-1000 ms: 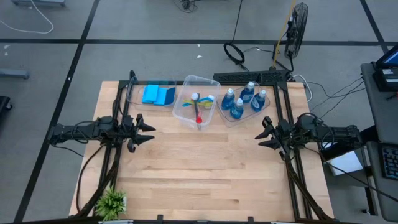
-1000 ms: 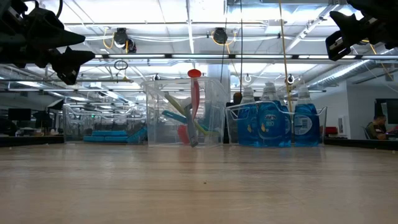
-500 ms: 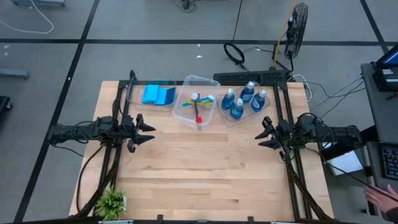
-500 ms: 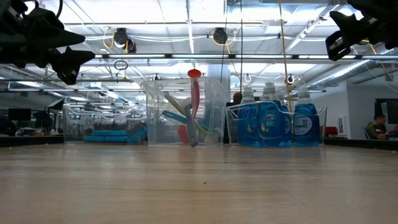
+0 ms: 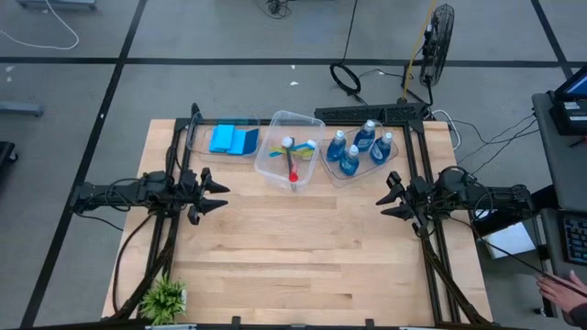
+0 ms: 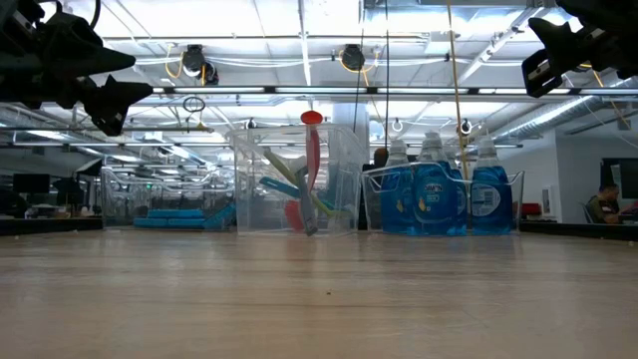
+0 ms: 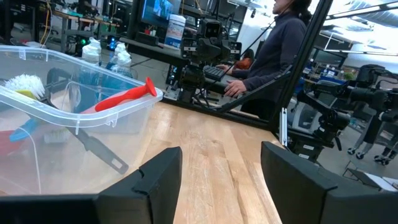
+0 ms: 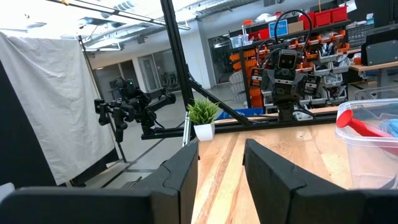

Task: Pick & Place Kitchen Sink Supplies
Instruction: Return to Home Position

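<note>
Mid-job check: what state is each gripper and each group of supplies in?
left gripper: jaws open, empty, raised at the left.
right gripper: jaws open, empty, raised at the right.
sponges: lying in the left tub.
brushes: leaning in the middle tub.
bottles: upright in the right tub.

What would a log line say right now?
left gripper: open, empty, left side | right gripper: open, empty, right side | sponges, brushes, bottles: in tubs

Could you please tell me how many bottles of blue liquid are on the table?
4 bottles, all standing in the right clear tub: one at its far end, one left, one right, one at its near end. None appears hidden.
</note>
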`<act>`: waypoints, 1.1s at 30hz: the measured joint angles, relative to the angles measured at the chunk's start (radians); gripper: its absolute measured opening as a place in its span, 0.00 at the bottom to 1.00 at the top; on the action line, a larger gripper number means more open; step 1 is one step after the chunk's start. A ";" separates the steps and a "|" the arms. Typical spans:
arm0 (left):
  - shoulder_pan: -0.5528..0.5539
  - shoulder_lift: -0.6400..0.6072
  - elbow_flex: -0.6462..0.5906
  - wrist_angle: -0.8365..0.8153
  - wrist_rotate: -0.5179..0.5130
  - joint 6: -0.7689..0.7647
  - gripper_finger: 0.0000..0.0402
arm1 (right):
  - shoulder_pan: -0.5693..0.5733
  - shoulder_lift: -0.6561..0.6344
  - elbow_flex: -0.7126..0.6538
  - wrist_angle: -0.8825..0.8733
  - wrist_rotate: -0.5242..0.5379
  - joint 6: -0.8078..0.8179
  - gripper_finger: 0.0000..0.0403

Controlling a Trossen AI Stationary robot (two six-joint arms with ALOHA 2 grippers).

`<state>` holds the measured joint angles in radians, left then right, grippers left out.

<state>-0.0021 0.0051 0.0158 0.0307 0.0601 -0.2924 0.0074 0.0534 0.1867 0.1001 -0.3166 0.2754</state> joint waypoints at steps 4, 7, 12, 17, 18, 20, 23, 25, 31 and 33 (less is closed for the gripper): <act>0.000 0.000 0.000 0.000 0.000 0.000 0.53 | 0.000 0.000 0.000 0.000 0.000 0.000 0.29; 0.000 0.000 0.000 0.000 0.000 0.000 0.52 | 0.000 0.000 0.000 0.000 0.000 0.000 0.29; 0.000 0.000 0.000 0.000 0.000 0.000 0.49 | 0.000 0.000 0.000 0.000 0.000 0.000 0.29; 0.000 0.000 0.000 0.000 0.000 0.000 0.47 | 0.000 0.000 0.000 0.000 0.000 0.000 0.29; 0.000 0.000 0.000 0.000 0.000 0.000 0.47 | 0.000 0.000 0.000 0.000 0.000 0.000 0.29; 0.000 0.000 0.000 0.000 0.000 0.000 0.47 | 0.000 0.000 0.000 0.000 0.000 0.000 0.29; 0.000 0.000 0.000 0.000 0.000 0.000 0.48 | 0.000 0.000 0.000 0.000 0.000 0.000 0.29; 0.000 0.000 0.000 0.000 0.000 0.000 0.49 | 0.000 0.000 0.000 0.000 0.000 0.000 0.29; 0.000 0.000 0.000 0.000 0.000 0.000 0.53 | 0.000 0.000 0.000 0.000 0.000 0.000 0.29; 0.000 0.000 0.000 0.000 0.000 0.000 0.54 | 0.000 0.000 0.000 0.000 0.000 0.000 0.29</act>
<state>-0.0017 0.0051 0.0158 0.0307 0.0598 -0.2924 0.0071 0.0536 0.1864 0.1001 -0.3168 0.2756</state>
